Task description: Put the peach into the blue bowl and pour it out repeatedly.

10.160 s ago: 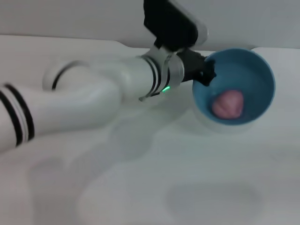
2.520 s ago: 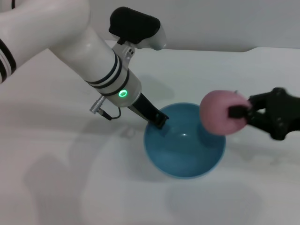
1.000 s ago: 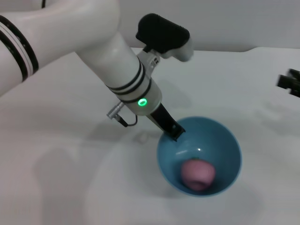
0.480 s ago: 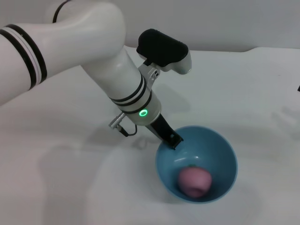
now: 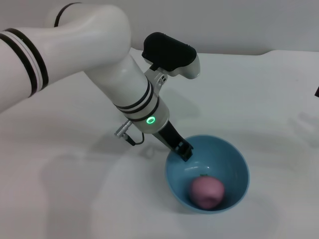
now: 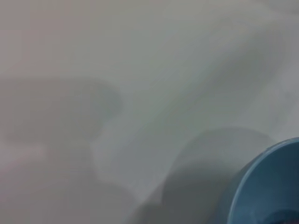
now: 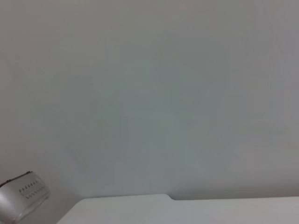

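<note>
The blue bowl stands upright on the white table in the head view, near the front and a little right of centre. The pink peach lies inside it at the bottom. My left gripper reaches down from the upper left and is just opening at the bowl's far-left rim. The left wrist view catches only an edge of the blue bowl. My right gripper is out of view; only a dark sliver shows at the far right edge of the head view.
The white table spreads around the bowl, with its back edge against a pale wall. My left arm crosses the upper left of the head view. The right wrist view shows a plain wall and a table edge.
The right gripper let the peach go into the bowl and drew off to the right, out of view. The left gripper is starting to let go of the bowl, which shifted slightly toward the front.
</note>
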You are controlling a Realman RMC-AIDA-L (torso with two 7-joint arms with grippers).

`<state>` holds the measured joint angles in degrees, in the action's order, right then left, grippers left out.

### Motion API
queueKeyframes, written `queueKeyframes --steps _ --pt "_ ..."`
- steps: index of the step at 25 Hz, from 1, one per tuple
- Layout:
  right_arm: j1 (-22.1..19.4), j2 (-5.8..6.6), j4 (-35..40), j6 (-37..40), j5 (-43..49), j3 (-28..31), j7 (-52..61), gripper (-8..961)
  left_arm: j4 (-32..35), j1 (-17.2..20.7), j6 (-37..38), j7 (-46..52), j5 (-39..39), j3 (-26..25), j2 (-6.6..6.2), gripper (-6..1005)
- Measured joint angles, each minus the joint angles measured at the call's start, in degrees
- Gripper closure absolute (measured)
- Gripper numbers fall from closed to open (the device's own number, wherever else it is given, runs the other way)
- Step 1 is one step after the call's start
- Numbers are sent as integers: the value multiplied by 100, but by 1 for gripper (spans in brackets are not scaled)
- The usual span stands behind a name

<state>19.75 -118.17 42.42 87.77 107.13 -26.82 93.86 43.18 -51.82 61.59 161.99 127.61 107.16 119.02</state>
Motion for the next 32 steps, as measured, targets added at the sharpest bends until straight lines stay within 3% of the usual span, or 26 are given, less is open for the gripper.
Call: queueKeyframes --steps 6,7,9,11,14,20,25,27,29,32 --pt "-6 -1 -32 -1 25 1 -4 390 63 18 10 -72 4 -694 -65 653" --pt "-24 -1 -46 -15 28 2 -5 390 66 52 -23 -197 4 -1122 -77 603" --pt "-31 -2 -55 -26 28 2 -5 390 67 83 -41 -323 3 -1388 -83 553" --pt "-54 -3 -99 -82 25 2 -6 390 67 158 -67 -651 -50 -1965 -81 504" --pt "-51 -3 -179 -153 28 1 -8 390 -8 316 -164 -1223 -564 -2674 -86 505" --pt "77 39 -389 -377 49 -74 -9 390 -621 850 154 -2933 -2826 -4216 -103 508" --pt "123 9 -446 -394 -53 -19 -7 390 -2021 1589 1451 -4661 -5923 -5715 -66 512" --pt "124 1 -551 -444 -283 9 -7 390 -2612 1840 2055 -5336 -6993 -5894 -72 514" --pt "98 1 -739 -543 -728 33 -7 390 -2789 2075 2344 -5663 -7638 -5920 -83 514" --pt "23 2 -1063 -647 -1471 254 -28 390 -2765 2359 2534 -6093 -7898 -5974 -76 514"
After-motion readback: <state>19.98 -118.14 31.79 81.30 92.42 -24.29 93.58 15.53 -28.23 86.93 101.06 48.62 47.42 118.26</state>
